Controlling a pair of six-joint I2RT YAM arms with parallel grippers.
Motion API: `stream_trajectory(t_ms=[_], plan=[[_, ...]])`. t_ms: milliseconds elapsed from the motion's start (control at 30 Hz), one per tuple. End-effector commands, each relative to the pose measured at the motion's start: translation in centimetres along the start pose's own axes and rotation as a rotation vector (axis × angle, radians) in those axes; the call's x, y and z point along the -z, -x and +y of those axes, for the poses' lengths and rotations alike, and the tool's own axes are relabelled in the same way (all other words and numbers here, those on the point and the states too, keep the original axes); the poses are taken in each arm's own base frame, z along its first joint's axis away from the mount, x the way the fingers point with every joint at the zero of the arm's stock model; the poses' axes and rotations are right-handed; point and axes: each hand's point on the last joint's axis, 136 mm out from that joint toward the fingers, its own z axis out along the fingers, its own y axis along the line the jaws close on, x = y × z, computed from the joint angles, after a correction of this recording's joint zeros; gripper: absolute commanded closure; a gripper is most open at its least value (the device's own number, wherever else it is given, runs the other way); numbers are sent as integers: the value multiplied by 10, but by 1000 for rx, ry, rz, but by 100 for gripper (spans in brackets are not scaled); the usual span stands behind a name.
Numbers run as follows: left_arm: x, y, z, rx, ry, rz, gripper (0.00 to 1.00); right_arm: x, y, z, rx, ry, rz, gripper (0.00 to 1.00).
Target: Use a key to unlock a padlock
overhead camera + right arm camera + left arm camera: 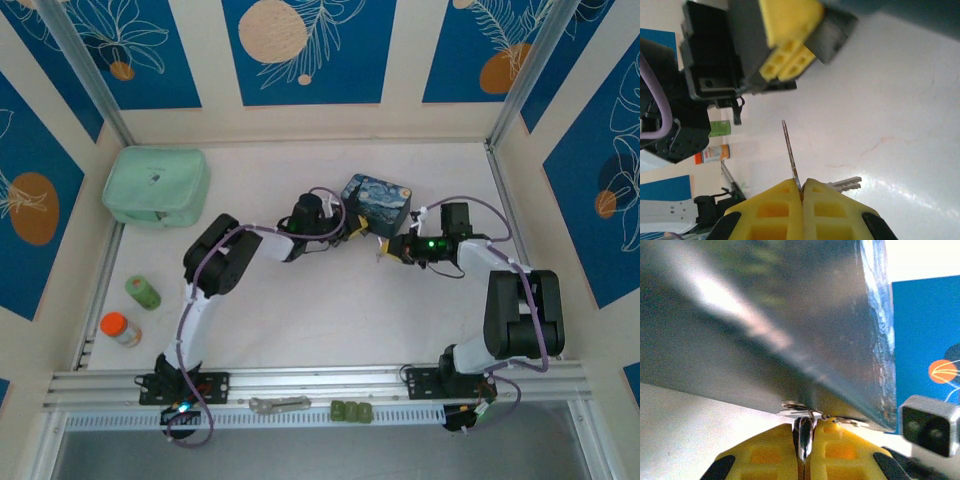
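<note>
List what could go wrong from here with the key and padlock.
1. The right claw pinches the key by a thin edge at its fingertips; it may twist or slip on contact.
2. A second key splays out beside it and could snag.
3. The left claw, shut on what looks like the padlock, sits tight against the tin; the two claws might collide.

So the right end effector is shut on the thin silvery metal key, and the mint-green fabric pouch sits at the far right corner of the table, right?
Not quite: the mint-green fabric pouch sits at the far left corner of the table, as the top external view shows. The right end effector is shut on the thin silvery metal key.
</note>
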Motion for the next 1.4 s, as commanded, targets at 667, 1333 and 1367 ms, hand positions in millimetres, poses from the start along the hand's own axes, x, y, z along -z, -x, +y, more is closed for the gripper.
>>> stream_trajectory(t_ms=[667, 1333, 1367], plan=[[39, -1, -95, 67, -365, 25, 100, -7, 22, 41, 27, 204, 78, 100], [46, -7, -103, 66, -424, 28, 100, -16, 16, 33, 2, 154, 98, 100], [46, -7, -103, 66, -427, 27, 100, -16, 17, 32, -2, 152, 97, 100]])
